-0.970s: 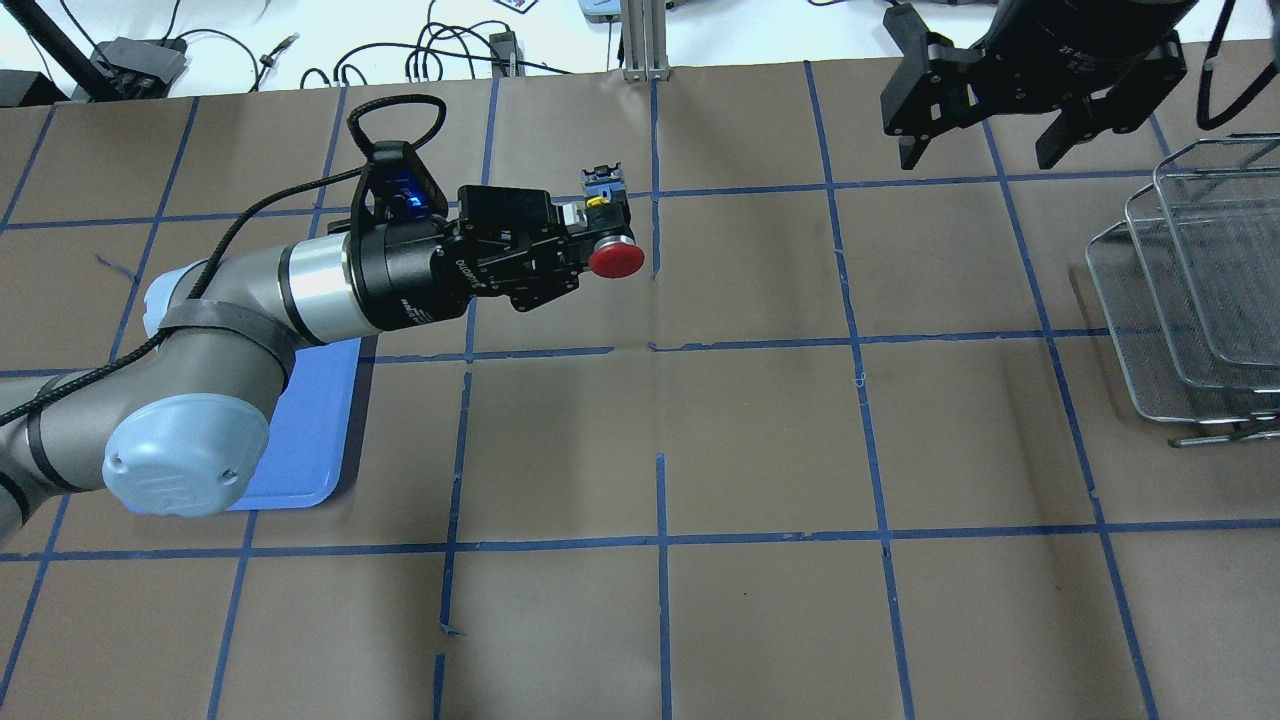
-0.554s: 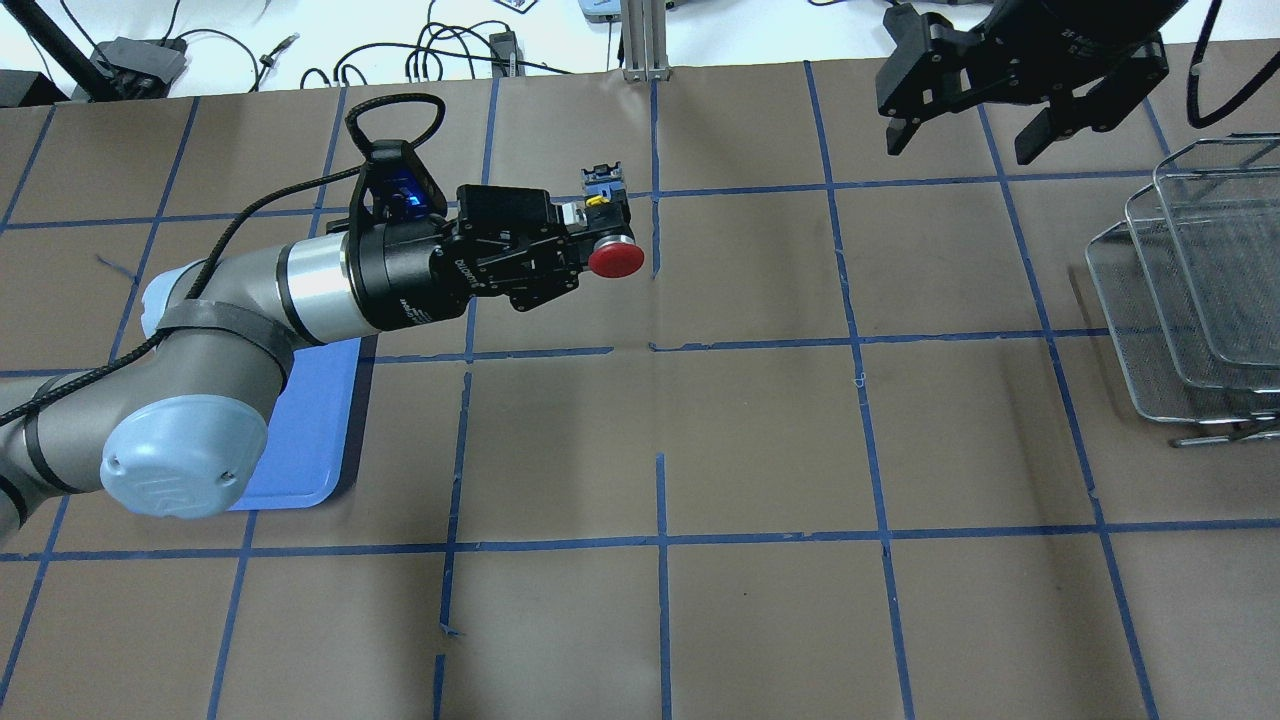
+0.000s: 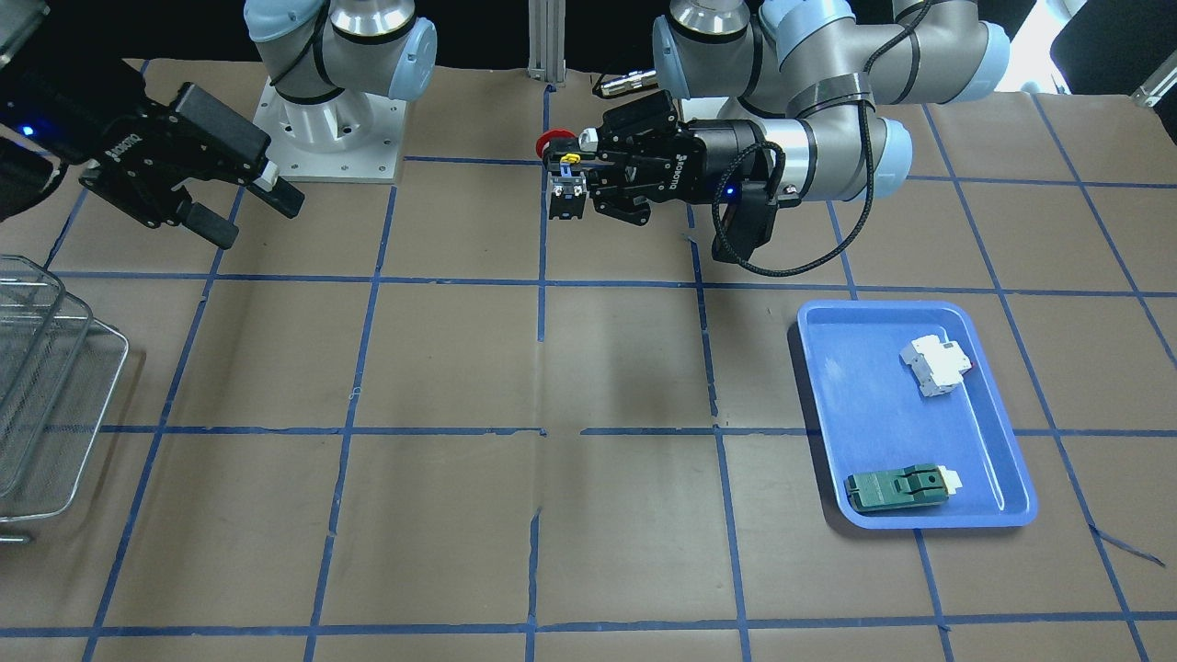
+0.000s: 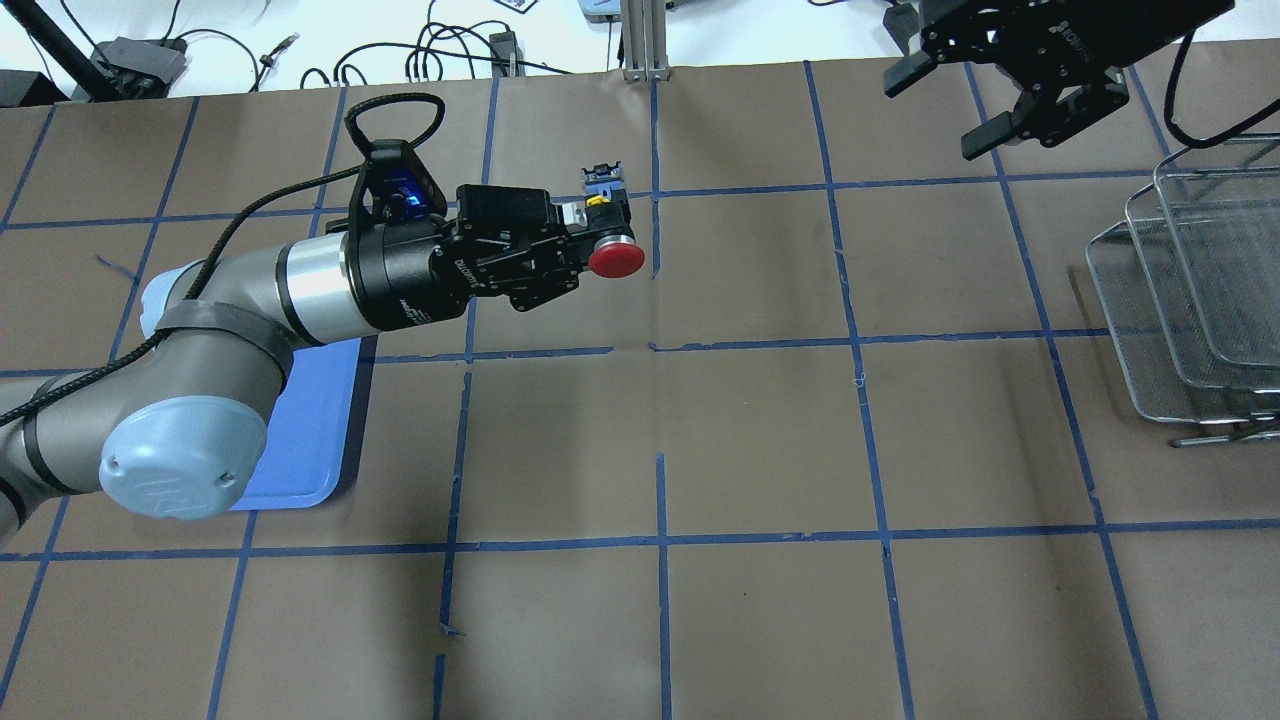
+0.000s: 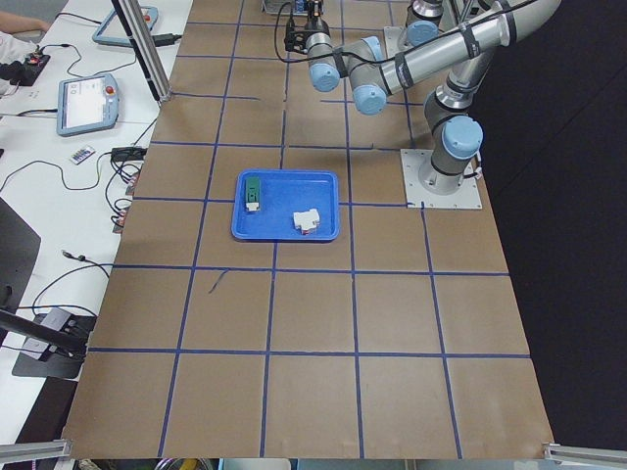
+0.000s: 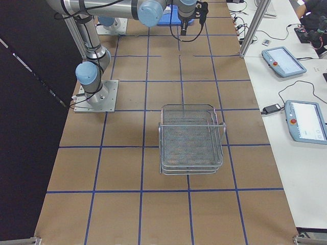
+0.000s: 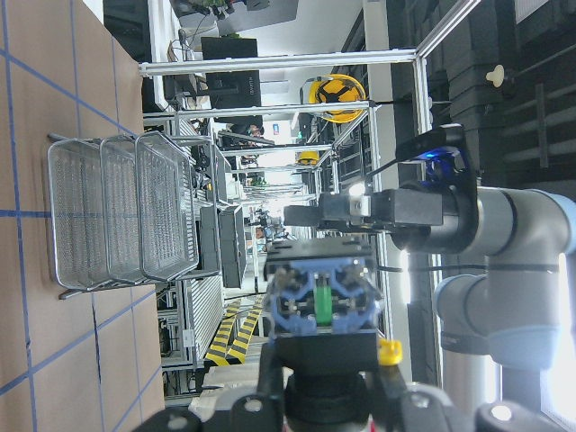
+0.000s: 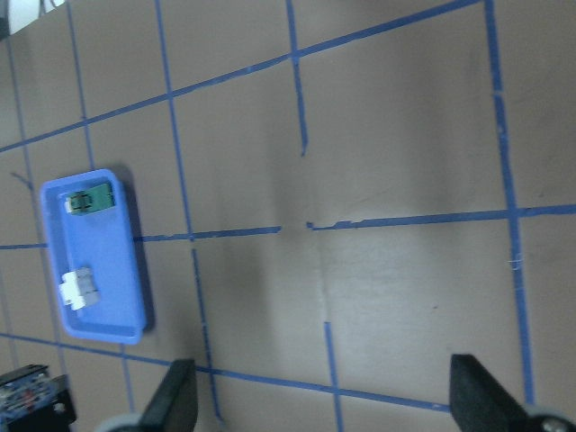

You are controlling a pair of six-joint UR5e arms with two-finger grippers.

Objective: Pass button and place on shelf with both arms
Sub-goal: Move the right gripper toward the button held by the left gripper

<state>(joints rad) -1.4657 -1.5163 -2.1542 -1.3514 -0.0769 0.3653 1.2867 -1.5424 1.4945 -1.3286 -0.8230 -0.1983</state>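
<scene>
My left gripper [image 4: 592,238] is shut on the button [image 4: 614,258], held sideways above the table's middle with its red cap pointing toward the table's near edge. In the front view the button [image 3: 563,175] hangs in that gripper [image 3: 577,180] near the robot's base. The left wrist view shows its blue-green contact block [image 7: 319,302] between the fingers. My right gripper [image 4: 945,108] is open and empty, high at the far right, well apart from the button; it also shows in the front view [image 3: 245,211]. The wire-mesh shelf [image 4: 1200,300] stands at the right edge, also seen in the right side view [image 6: 191,138].
A blue tray [image 3: 828,386] on my left side holds a white breaker block [image 3: 936,364] and a flat dark-green module [image 3: 897,487]. My left arm partly covers the tray in the overhead view [image 4: 310,440]. Brown paper with blue tape lines covers the table.
My right gripper has turned and shifted slightly left and toward the table's far edge, staying open. My left gripper and the button have not moved.
</scene>
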